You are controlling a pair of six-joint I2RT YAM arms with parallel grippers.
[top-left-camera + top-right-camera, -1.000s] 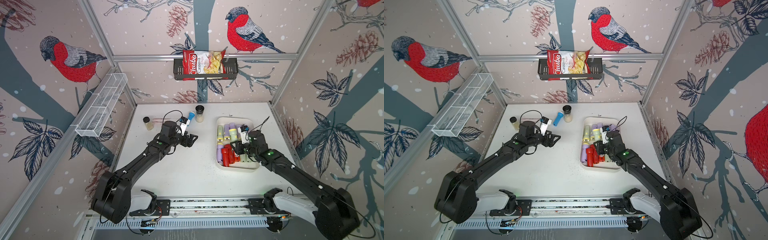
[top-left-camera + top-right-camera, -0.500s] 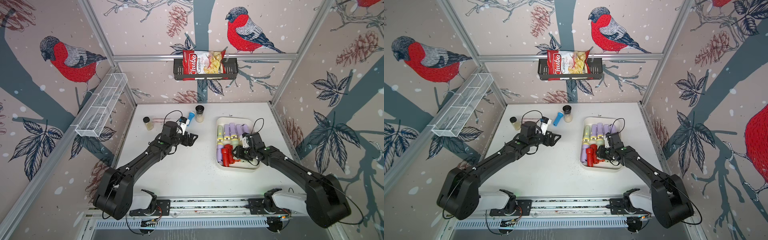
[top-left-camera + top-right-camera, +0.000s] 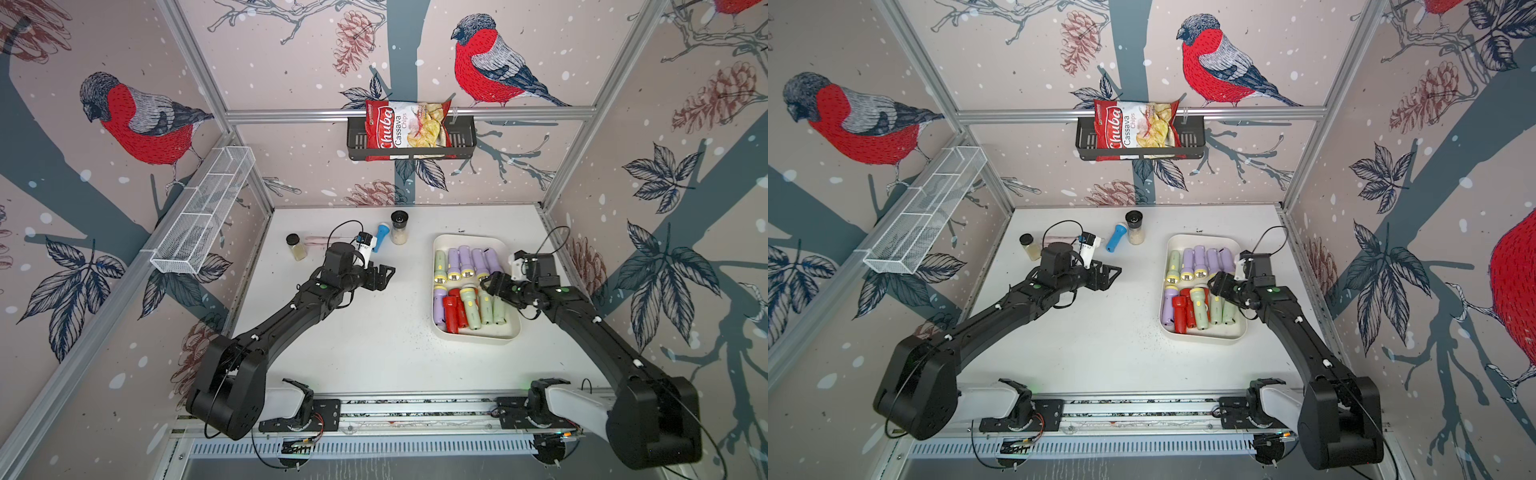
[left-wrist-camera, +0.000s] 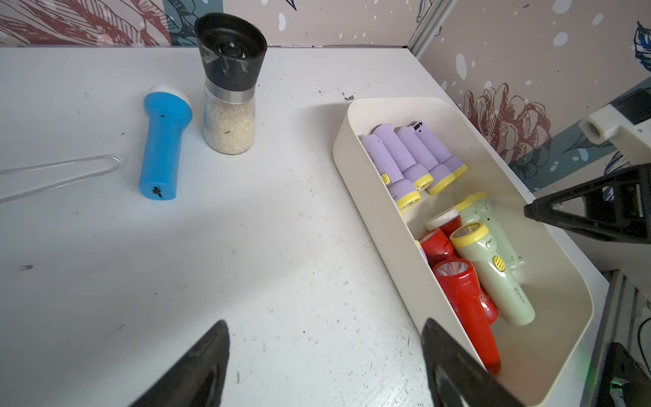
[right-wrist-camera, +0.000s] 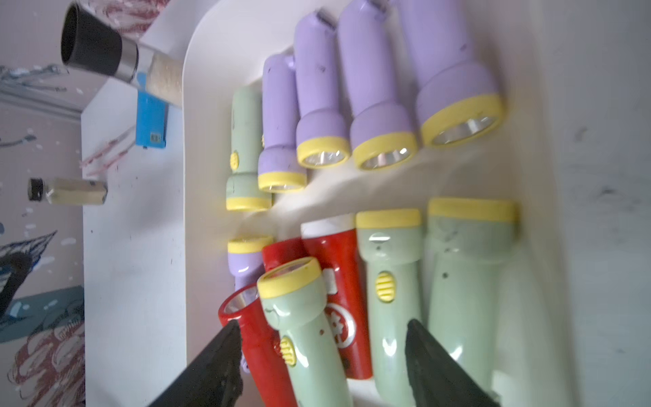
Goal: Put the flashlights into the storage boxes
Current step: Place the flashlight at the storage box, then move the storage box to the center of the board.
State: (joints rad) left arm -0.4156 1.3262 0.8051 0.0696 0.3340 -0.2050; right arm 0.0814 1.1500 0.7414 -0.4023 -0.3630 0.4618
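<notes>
Black arms (image 3: 291, 316), white bases (image 3: 282, 401), thin cables (image 3: 348, 222)

Cream-white tray (image 3: 478, 337), plain. Lilac flashlights (image 3: 478, 258), yellow heads; pale green flashlights (image 3: 484, 309), yellow heads and switches; red flashlights (image 3: 451, 311), one white-headed. One blue flashlight (image 3: 381, 237), white head. White table (image 3: 374, 332). Clear spice jars (image 3: 399, 227), black caps. Red-and-white chips bag (image 3: 399, 129); black wall basket (image 3: 465, 140); white wire basket (image 3: 199, 224). Pinkish walls (image 3: 291, 62): red-breasted birds, brown pinecones.
</notes>
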